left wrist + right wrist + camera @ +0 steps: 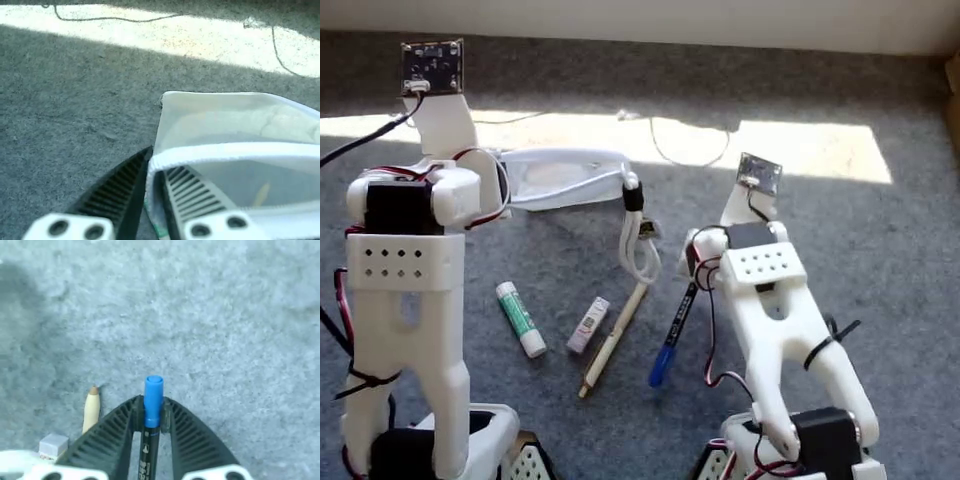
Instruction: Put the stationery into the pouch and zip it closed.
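Pouch (565, 175) (235, 120): white, partly see-through, held up over the far side of the grey worktop (880, 230), half in a sunlit band. Its mouth runs along its length, and a white loop cord (640, 250) trails from the end nearer the right arm. The left gripper (154, 167) is pinched narrow on the pouch's white rim at one corner.

Blue pen (672, 340) (153, 390): dark barrel with a blue cap, gripped at the end opposite the cap by the right gripper (152, 402) and tilted cap-down. Whether the cap touches the worktop cannot be told.

Loose on the worktop, between the two arms and near the pouch:
- Glue stick (520, 318): green and white, lying flat, nearest the left arm.
- Eraser (588, 324) (52, 445): a small block between the glue stick and the beige pen.
- Beige pen (613, 340) (91, 407): lying flat just beside the eraser, its far end by the cord.
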